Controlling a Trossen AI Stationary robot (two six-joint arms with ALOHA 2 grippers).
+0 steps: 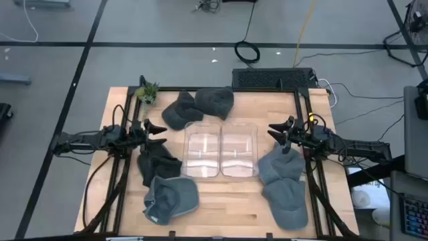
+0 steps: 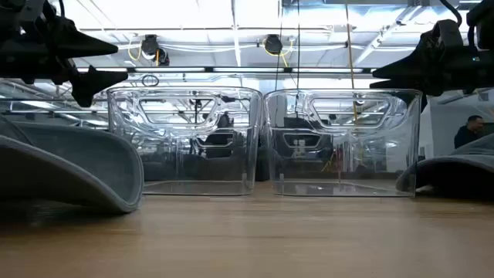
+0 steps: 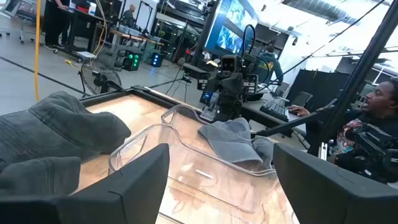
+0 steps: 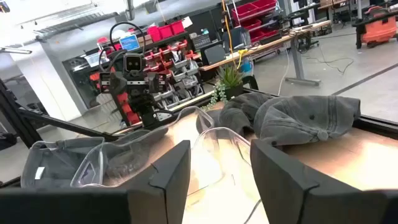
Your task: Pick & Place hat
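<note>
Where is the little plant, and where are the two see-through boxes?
little plant (image 1: 148, 92), high view, on its green leaves at the table's far left corner.
left see-through box (image 1: 201, 151), high view, on its clear floor.
right see-through box (image 1: 239, 151), high view, on its clear floor.

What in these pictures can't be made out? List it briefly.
- Low view: the hat on the left and the hat on the right are cut off by the picture's edges.
- High view: whether the two clear bins hold anything small; glare hides it.
- Right wrist view: the small plant is too small for detail.
</note>
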